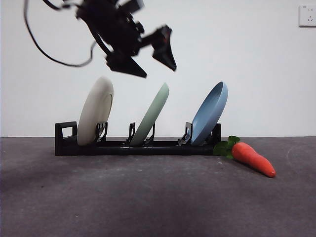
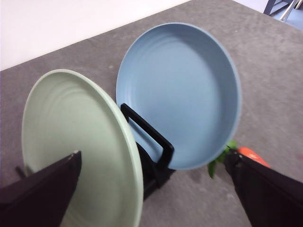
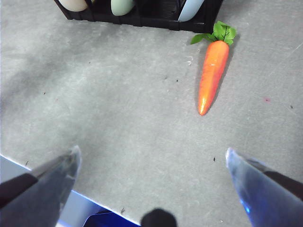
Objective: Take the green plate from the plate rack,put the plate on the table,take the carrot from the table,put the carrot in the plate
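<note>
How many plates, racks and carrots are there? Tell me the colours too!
Plates: 3, the cream-white plate, the green plate, the blue plate
Racks: 1, the black plate rack
Carrots: 1, the orange carrot
Total: 5

three plates, one rack, one carrot, and my two pincers.

i count three plates standing in one plate rack: one cream-white plate, one green plate and one blue plate. on the one table lies one carrot, with one tuft of green leaves. my pincers number two, a left pincer and a right pincer, each showing two jaws spread apart. on the wall i see one socket.
</note>
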